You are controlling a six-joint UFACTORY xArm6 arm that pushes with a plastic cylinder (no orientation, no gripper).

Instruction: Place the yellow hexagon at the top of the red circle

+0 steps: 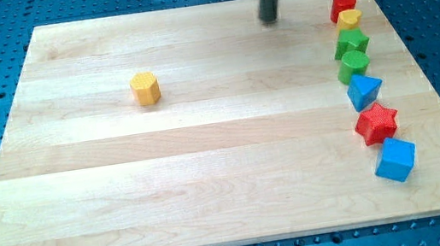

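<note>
Near the view's top, my tip (268,19) hovers well apart from the yellow hexagon (145,89).

The yellow hexagon (145,89) is sitting all by itself on the left half of the board, toward the far side, flat on one of its faces with nothing touching it. The red circle (343,6) is way over at the far right corner, the farthest piece in the line of blocks running down the right edge. It's a short red cylinder, sitting flat, and another block is pressed right up against its near side. The two are well apart.
</note>
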